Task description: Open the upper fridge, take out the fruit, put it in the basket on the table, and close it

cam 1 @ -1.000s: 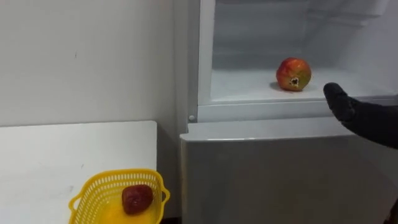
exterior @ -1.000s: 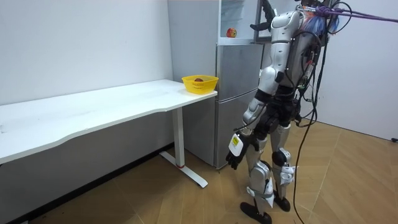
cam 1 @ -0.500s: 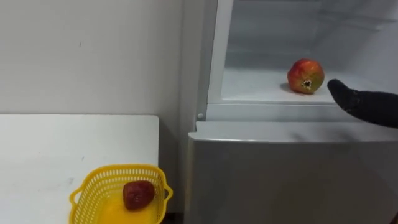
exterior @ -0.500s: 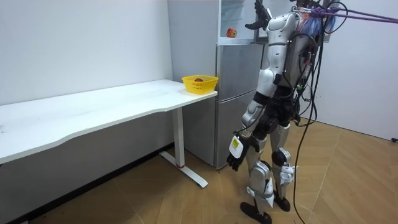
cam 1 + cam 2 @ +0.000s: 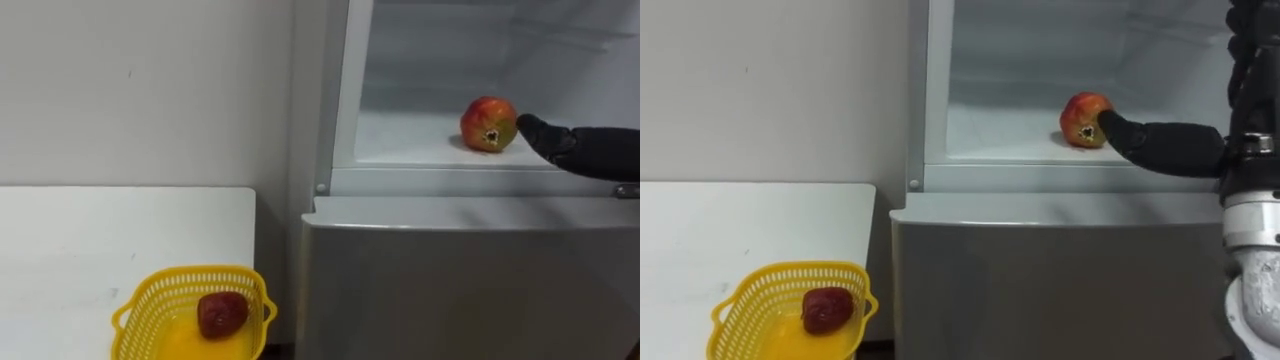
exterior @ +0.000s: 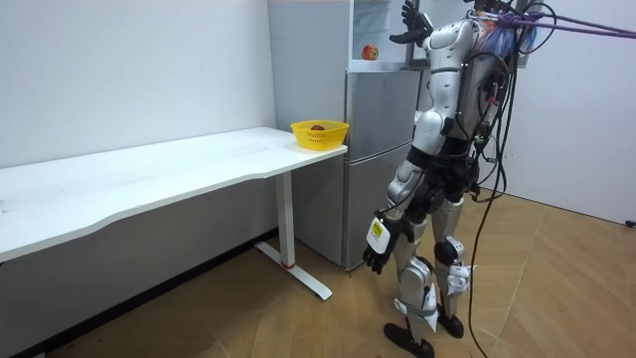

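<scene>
Fruit (image 5: 489,123) on fridge shelf (image 5: 410,148), right robot hand (image 5: 546,140) beside; basket (image 5: 158,293) on table (image 5: 80,245).

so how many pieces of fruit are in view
2. One red-yellow fruit sits on the upper fridge shelf beside the right hand; one dark red fruit lies in the yellow basket on the white table. More may be hidden deeper in the fridge.

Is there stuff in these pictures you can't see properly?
- Right eye view: the right robot hand covers one side of the fruit, so I cannot tell if they touch.
- Eye views: the top edge cuts off the upper fridge above its shelf.
- The lower fridge door is closed and hides whatever is inside.
- Room view: the red thing in the yellow basket is too small to name.
</scene>
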Tool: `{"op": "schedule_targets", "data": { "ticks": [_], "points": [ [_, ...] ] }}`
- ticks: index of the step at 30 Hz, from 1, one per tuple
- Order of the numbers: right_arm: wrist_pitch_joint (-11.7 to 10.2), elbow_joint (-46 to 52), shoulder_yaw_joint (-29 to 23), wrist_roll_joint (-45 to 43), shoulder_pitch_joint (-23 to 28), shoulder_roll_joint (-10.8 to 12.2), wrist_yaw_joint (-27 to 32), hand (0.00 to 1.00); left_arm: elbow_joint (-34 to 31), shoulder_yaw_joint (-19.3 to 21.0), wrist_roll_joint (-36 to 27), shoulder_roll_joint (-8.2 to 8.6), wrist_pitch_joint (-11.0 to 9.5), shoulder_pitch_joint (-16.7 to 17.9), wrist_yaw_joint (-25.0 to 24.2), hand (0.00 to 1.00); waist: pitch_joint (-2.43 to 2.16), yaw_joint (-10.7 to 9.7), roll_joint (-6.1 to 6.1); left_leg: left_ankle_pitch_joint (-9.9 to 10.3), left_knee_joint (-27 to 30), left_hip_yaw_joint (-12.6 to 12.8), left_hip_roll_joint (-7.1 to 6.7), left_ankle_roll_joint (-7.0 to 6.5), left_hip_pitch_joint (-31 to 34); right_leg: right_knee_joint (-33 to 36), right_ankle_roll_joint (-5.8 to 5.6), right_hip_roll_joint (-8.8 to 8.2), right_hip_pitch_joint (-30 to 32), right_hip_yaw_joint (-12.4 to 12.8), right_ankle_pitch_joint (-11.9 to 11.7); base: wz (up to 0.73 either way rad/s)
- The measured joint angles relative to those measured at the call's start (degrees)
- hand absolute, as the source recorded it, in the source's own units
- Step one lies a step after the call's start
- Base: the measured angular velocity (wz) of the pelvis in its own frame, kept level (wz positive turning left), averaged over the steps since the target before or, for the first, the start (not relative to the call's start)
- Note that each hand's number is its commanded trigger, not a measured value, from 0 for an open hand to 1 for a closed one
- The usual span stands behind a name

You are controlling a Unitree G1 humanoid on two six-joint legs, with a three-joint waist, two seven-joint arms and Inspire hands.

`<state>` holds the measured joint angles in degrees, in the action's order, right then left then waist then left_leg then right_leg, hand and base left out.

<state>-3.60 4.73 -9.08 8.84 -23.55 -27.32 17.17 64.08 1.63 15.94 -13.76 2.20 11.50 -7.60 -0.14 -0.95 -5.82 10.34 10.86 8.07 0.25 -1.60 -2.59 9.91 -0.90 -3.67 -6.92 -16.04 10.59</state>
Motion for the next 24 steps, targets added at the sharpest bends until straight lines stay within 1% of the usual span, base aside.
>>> {"op": "schedule_targets", "data": {
  "ticks": [3, 4, 5, 6, 7, 8, 10, 14, 15, 20, 24],
  "points": [
    [0.0, -3.1, 0.0, 0.0, -2.7, -0.2, -0.3, 0.00, 0.0, 0.0, 0.0, 0.00, 0.0, 0.3, -0.3, 0.00, 0.01, -0.1, -0.02, 0.0, -0.1, -0.1, -0.02, 0.00, 0.1, 0.1, 0.00, 0.00, 0.0, 0.0, 0.0, 0.01],
    [0.0, -3.9, 0.0, 0.1, -3.4, -0.8, -0.3, 0.00, 0.0, 0.0, 0.0, -0.05, 0.0, 0.3, -0.4, 0.00, 0.01, -0.1, -0.10, 0.0, -0.1, -0.2, -0.04, 0.00, 0.1, 0.1, 0.00, -0.01, -0.1, -0.3, 0.0, 0.07],
    [0.0, -4.2, 0.1, 0.1, -3.7, -1.6, -0.3, 0.00, -0.2, 0.0, 0.0, -0.11, 0.0, 0.4, -0.4, 0.00, 0.02, 0.0, -0.20, 0.0, -0.1, -0.4, -0.04, 0.00, 0.1, 0.1, 0.00, -0.02, -0.1, -0.5, 0.0, 0.08],
    [0.0, -4.3, 0.2, 0.1, -4.0, -1.9, -0.2, 0.00, -0.3, 0.0, 0.0, -0.16, -0.1, 0.4, -0.4, 0.00, 0.05, 0.0, -0.25, 0.0, -0.1, -0.4, -0.05, 0.01, 0.1, 0.1, 0.00, -0.02, -0.2, -0.6, 0.0, 0.07],
    [-0.1, -4.9, 0.6, 0.1, -4.5, -2.8, -0.1, 0.00, -0.2, 0.0, 0.0, -0.22, -0.1, 0.5, -0.4, 0.00, 0.07, 0.2, -0.35, 0.0, 0.0, -0.5, -0.05, 0.01, 0.0, 0.0, 0.00, -0.04, -0.4, -1.1, 0.0, 0.05],
    [-0.2, -6.4, 1.2, 0.1, -5.1, -4.1, 0.1, 0.00, -0.2, 0.0, 0.3, -0.32, -0.1, 0.5, -0.5, 0.00, 0.14, 0.7, -0.52, 0.0, 0.2, -0.5, -0.06, 0.02, 0.0, 0.0, 0.00, -0.06, -0.6, -1.4, 0.0, 0.04],
    [-0.1, -9.1, 1.4, 0.1, -5.7, -5.4, 0.3, 0.00, -0.2, 0.0, 0.5, -0.54, -0.1, 0.3, -0.4, 0.00, 0.27, 1.2, -1.02, 0.0, 0.5, -0.5, -0.04, 0.02, 0.0, 0.0, 0.00, -0.06, -0.7, -1.5, 0.0, 0.02],
    [0.0, -13.7, 2.3, 0.1, -7.4, -6.2, 0.3, 0.00, -0.2, 0.0, 0.5, -0.91, 0.0, 0.2, -0.4, 0.00, 0.38, 1.7, -1.96, 0.0, 0.4, -0.7, -0.06, 0.00, 0.1, 0.1, 0.00, -0.08, -0.7, -1.4, 0.0, 0.00],
    [0.0, -14.2, 2.6, 0.1, -7.7, -6.2, 0.3, 0.00, -0.2, 0.0, 0.5, -0.92, 0.1, 0.3, -0.3, 0.00, 0.37, 1.7, -2.03, 0.0, 0.5, -0.7, -0.05, 0.00, 0.1, 0.1, 0.00, -0.08, -0.7, -1.4, 0.0, 0.00],
    [0.1, -15.4, 3.4, 0.8, -9.3, -6.3, 0.3, 0.00, -0.2, 0.3, 0.5, -0.91, 0.4, 0.6, -0.3, 0.00, -0.21, 1.4, -2.85, 0.0, 0.9, -1.4, -0.07, 0.00, 0.8, 0.1, 0.01, -0.09, -0.5, -2.2, 0.0, 0.07],
    [0.5, -15.8, 3.4, 3.3, -10.6, -6.3, 0.2, 0.00, -0.6, 0.5, 0.5, -0.91, 0.4, 0.8, -0.3, 0.00, -0.25, 1.4, -2.91, 0.0, 1.0, -1.9, -0.11, 0.00, 1.0, 0.1, 0.01, -0.13, -0.5, -2.8, 0.0, 0.06]
  ]
}}
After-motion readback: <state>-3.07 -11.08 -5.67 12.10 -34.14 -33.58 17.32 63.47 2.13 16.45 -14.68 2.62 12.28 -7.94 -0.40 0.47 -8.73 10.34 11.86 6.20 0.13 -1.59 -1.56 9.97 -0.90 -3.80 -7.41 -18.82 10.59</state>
